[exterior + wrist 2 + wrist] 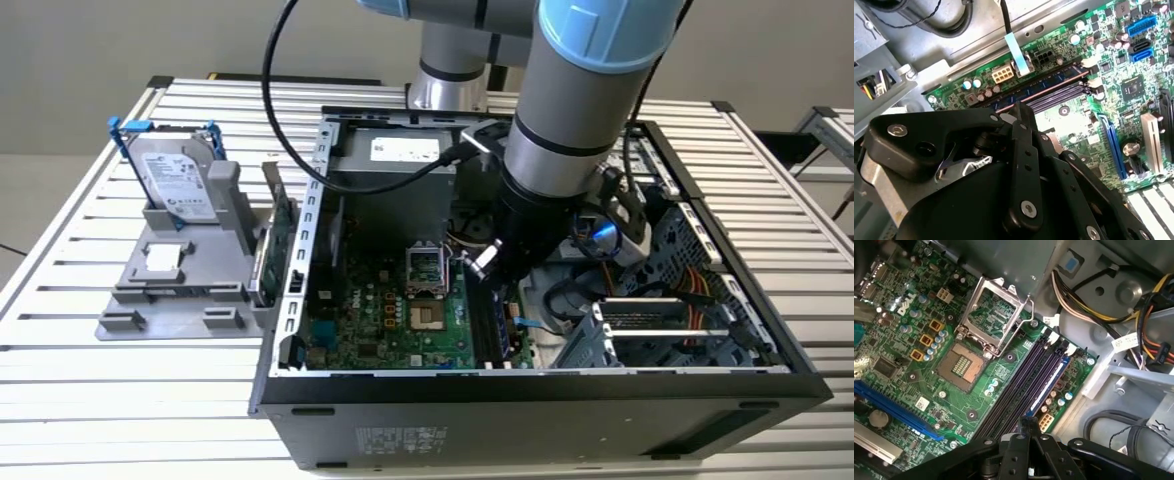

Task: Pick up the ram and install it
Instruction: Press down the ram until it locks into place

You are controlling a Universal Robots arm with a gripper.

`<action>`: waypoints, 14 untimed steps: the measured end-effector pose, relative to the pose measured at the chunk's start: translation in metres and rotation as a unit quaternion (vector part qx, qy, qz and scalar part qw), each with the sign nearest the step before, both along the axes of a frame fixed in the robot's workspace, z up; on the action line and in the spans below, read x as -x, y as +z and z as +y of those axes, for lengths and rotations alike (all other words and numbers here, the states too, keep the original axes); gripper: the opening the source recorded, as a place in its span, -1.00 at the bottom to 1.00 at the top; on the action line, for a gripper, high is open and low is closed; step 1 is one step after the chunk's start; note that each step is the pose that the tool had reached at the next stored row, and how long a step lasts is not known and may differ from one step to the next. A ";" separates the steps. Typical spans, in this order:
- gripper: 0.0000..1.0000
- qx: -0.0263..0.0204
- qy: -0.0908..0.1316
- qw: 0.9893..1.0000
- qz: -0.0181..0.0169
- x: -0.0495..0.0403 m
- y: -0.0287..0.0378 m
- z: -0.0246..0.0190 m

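Note:
My gripper hangs inside the open computer case, low over the black memory slots on the exterior view's right of the green motherboard. Both wrist views show the two black fingers pressed together, and the gripper tips sit right at one end of the memory slots. A thin pale line runs along one slot from the tips. I cannot tell whether that line is the ram's edge; no stick shows between the fingers.
The CPU socket lies open beside the slots. Cable bundles and a drive cage crowd the case's other side. Outside, a grey rack holds a silver hard drive and an upright green card.

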State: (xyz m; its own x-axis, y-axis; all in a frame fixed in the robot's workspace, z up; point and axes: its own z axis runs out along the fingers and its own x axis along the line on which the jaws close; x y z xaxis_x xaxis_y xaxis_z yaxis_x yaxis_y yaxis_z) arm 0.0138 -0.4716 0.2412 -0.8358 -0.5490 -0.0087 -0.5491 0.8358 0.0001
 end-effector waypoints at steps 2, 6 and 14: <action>-1.00 0.000 0.008 1.000 0.000 0.0000 0.0000 0.0000; -1.00 0.000 0.024 1.000 0.000 0.0000 0.0000 0.0000; -1.00 0.000 0.055 0.998 0.000 0.0000 -0.0001 0.0001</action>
State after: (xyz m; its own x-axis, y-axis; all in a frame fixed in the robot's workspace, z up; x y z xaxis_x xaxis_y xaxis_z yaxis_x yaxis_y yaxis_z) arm 0.0138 -0.4715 0.2411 -0.7700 -0.6380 -0.0086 -0.6381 0.7700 0.0000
